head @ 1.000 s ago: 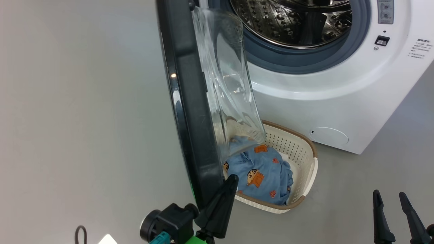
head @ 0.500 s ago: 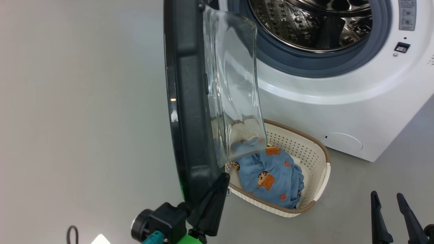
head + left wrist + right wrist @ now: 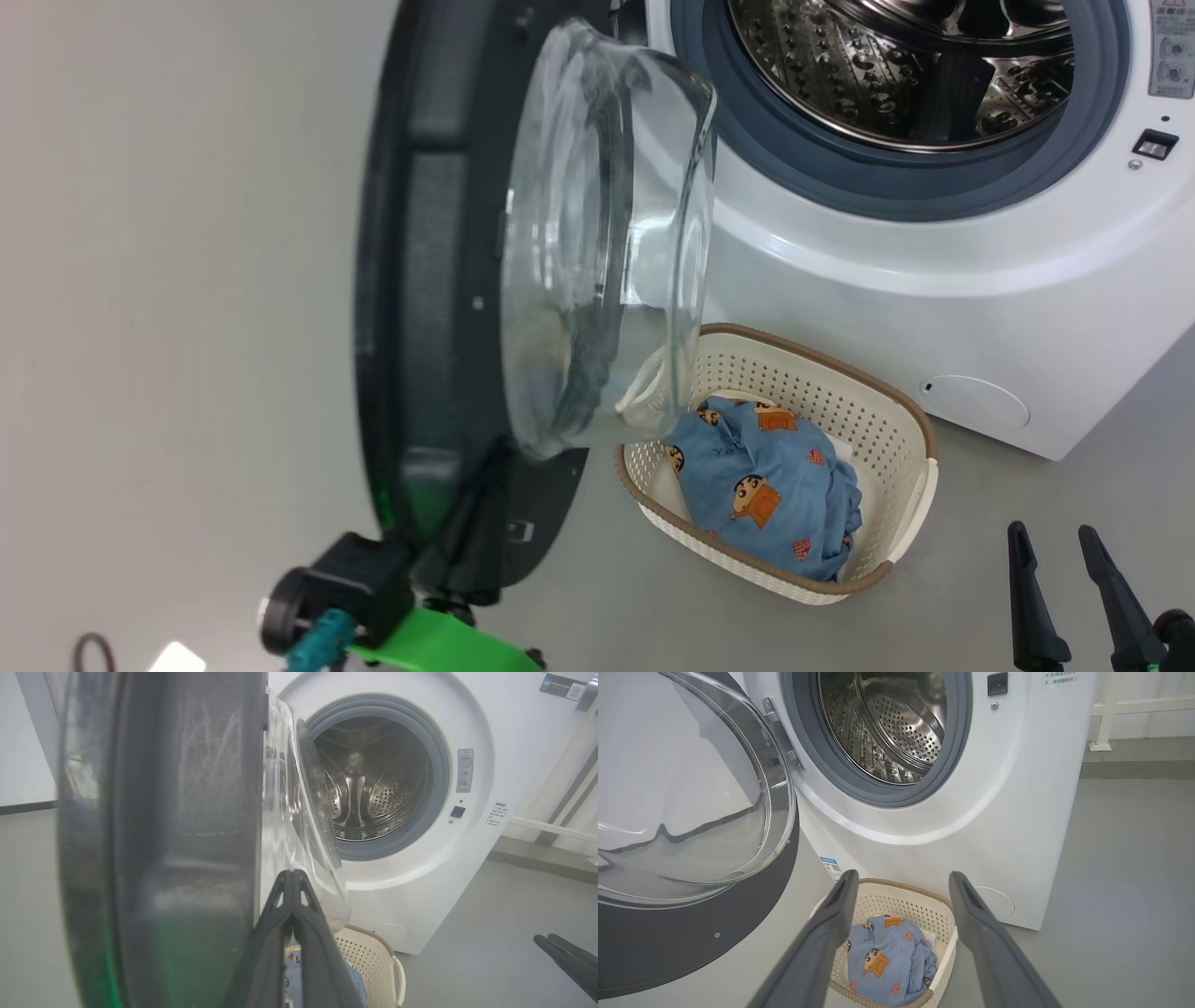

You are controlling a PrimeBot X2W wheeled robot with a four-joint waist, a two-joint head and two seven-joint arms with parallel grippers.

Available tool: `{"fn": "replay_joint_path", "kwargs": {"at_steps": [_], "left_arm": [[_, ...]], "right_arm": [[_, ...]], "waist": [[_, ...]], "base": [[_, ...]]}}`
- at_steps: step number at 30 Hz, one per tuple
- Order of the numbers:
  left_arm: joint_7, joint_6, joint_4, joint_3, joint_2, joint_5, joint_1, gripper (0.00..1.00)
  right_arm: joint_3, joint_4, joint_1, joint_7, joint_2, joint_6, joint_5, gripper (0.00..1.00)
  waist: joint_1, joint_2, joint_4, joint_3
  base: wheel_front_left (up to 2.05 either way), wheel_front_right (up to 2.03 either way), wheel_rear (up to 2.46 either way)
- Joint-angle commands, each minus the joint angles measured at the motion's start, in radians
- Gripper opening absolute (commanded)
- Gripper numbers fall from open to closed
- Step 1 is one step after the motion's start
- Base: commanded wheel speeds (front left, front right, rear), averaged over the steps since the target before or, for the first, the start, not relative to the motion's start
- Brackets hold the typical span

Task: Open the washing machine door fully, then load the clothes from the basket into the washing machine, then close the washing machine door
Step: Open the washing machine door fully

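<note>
The door (image 3: 420, 280) is stood roughly square to the washing machine (image 3: 887, 280) and is judged not yet fully open. The left gripper (image 3: 292, 879) is closed on nothing, its fingers laid along the door's inner face beside the glass bowl. A steady outward push low on that face is best applied, so that slipping off is avoided. The right gripper (image 3: 1060, 551) is held open and empty. The basket (image 3: 910, 425) of clothes (image 3: 766, 476) is set on the floor (image 3: 187, 280) at the machine's front edge, just beside the door's lower rim. Wide bare floor is left on the door's outer side.
</note>
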Motion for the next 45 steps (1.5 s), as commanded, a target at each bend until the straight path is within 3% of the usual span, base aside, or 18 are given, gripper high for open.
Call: {"fn": "replay_joint_path", "kwargs": {"at_steps": [1, 15, 35, 45], "left_arm": [[-0.017, 0.022, -0.009, 0.075, 0.029, -0.001, -0.019, 0.0], [-0.101, 0.063, 0.117, 0.248, 0.063, -0.055, -0.048, 0.0], [-0.174, 0.012, 0.451, 0.413, 0.021, -0.083, -0.252, 0.0], [-0.175, -0.006, 0.492, 0.55, -0.002, -0.013, -0.315, 0.0]], "right_arm": [[0.033, -0.019, -0.038, -0.012, -0.021, 0.002, -0.008, 1.0], [0.038, -0.016, -0.049, -0.012, -0.065, 0.002, -0.018, 1.0], [0.01, -0.047, -0.017, -0.012, -0.094, 0.002, -0.029, 1.0], [0.011, -0.051, -0.024, -0.012, -0.108, 0.002, -0.031, 1.0]], "waist": [[0.0, 0.0, 0.002, 0.003], [0.0, 0.0, 0.01, 0.04], [0.0, 0.0, -0.01, 0.09], [0.0, 0.0, -0.052, 0.122]], "base": [[0.0, 0.0, 0.0], [0.0, 0.0, 0.0], [0.0, 0.0, 0.0], [0.0, 0.0, 0.0]]}}
